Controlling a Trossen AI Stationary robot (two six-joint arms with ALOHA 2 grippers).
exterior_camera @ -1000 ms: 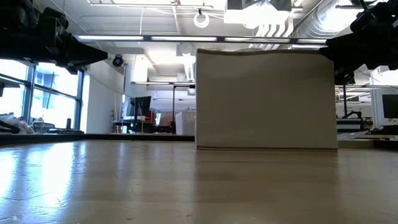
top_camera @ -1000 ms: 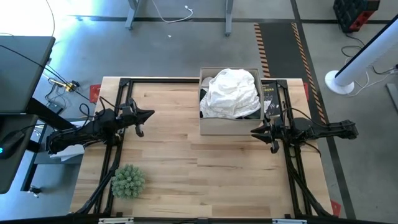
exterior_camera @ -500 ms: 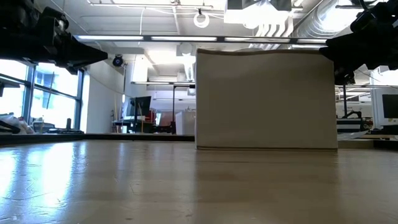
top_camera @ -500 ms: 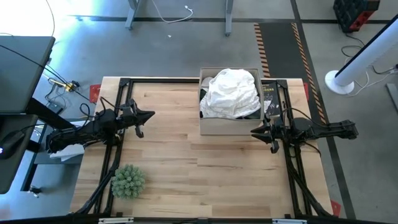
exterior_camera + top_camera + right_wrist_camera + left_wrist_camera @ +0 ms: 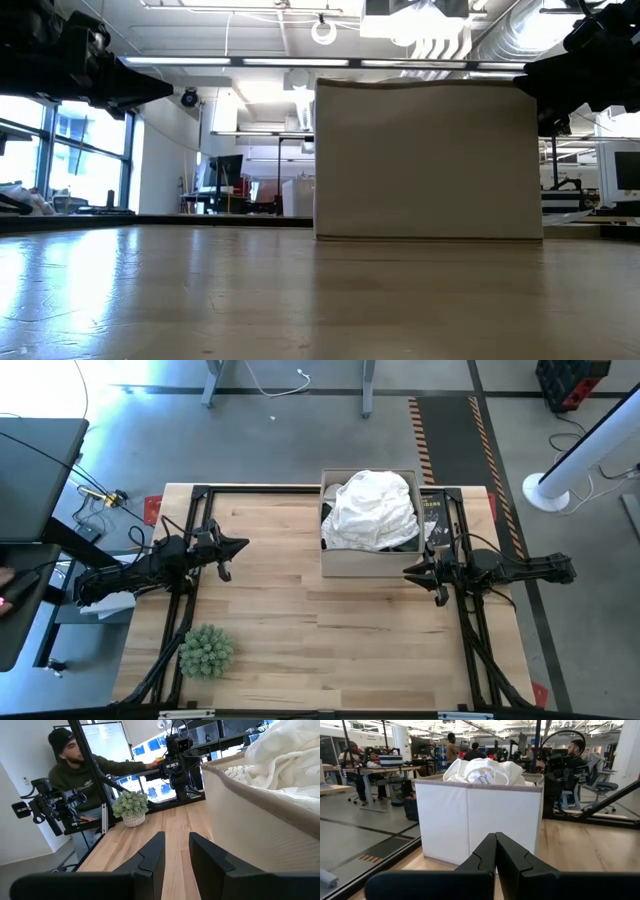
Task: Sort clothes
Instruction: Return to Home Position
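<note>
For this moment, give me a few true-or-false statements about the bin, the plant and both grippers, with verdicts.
1. A white garment is heaped on top in the bin. True.
2. The left gripper grips a garment. False: its fingers are shut on nothing.
3. The spiky green plant sits in the bin. False: it stands on the table, on the left arm's side.
4. The right gripper is open and empty, beside the bin. True.

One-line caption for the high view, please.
End of sort: left gripper and right gripper empty at opposite sides, white garment heaped in the bin, green plant ball outside.
</note>
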